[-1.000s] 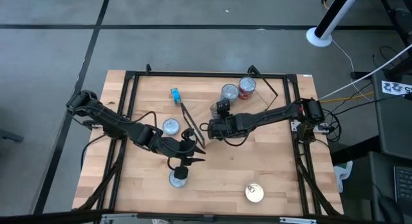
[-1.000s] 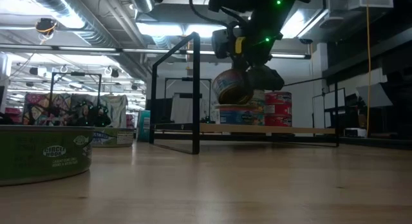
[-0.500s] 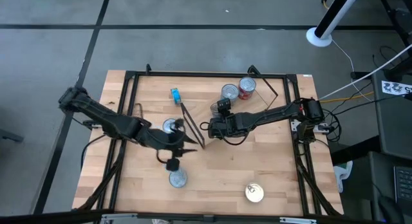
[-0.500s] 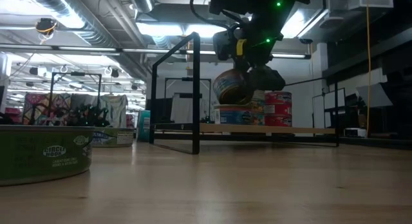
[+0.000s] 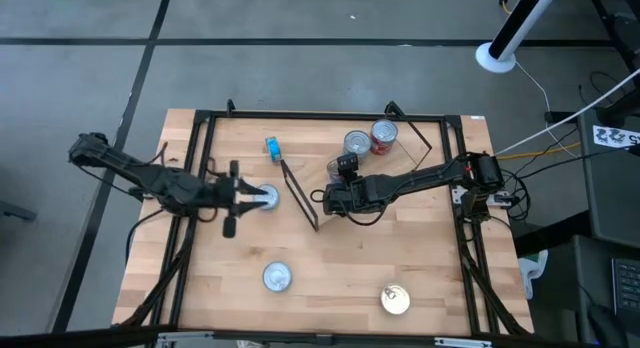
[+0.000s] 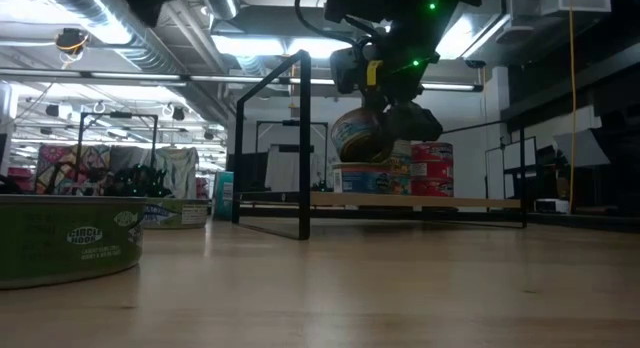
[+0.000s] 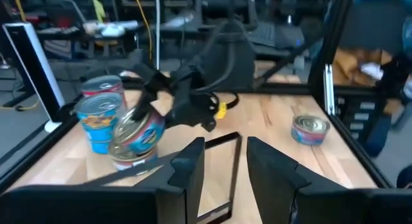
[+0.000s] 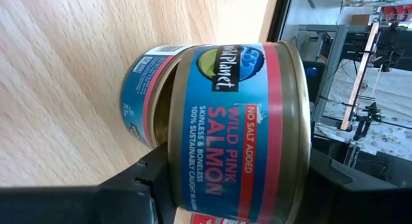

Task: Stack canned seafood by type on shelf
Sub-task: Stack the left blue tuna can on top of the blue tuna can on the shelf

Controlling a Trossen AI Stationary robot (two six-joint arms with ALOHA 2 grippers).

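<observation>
1. The right tool (image 5: 334, 195) is closed around a salmon tin (image 8: 238, 121), tilted in the air above the shelf (image 6: 420, 200).
2. This tin hangs just over a blue tin (image 6: 372, 177) on the shelf, beside a red stack (image 6: 432, 168).
3. The left tool (image 5: 240, 196) stands narrowly open and empty, high above the table (image 5: 340, 268).

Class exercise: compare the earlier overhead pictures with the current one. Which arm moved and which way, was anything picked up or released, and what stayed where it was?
The left gripper swung back from the silver-lidded tin near the front edge toward the left side, carrying nothing. The right gripper stayed put, clamped on the blue-and-red-labelled salmon tin above the light-wood shelf. No tin shifted.
</observation>
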